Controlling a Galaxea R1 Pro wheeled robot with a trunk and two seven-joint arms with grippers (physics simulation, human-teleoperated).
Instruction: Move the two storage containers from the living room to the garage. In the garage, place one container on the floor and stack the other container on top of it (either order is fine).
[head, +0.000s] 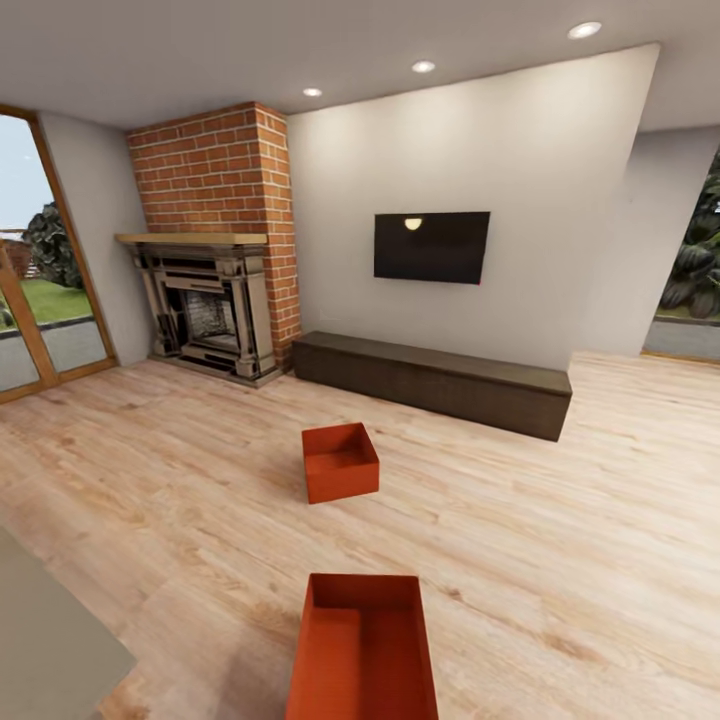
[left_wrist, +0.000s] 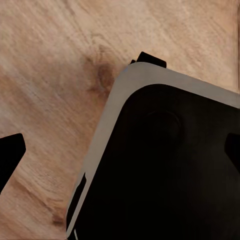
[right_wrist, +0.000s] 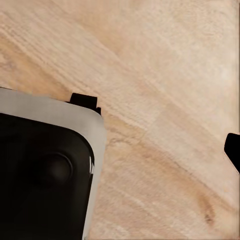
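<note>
At the left edge of the head view a glazed door (head: 40, 270) is cut off by the frame, and a grey-beige slab (head: 50, 640) fills the lower left corner, too little of it showing to name it. Next comes the red brick fireplace (head: 215, 260), then the long dark low bench (head: 435, 382) under the black wall TV (head: 432, 246). Two orange-red storage containers stand well apart on the light wood plank floor (head: 560, 540): the far storage container (head: 340, 462) sits whole, short of the bench, while the near storage container (head: 365, 650) is cut off by the bottom edge.

In the left wrist view, the left gripper's fingertips (left_wrist: 10, 155) show as dark points at opposite edges, spread wide, holding nothing, above the robot's grey-rimmed black base (left_wrist: 165, 165). In the right wrist view only one dark fingertip (right_wrist: 233, 150) is seen, so the right gripper's opening cannot be judged.
</note>
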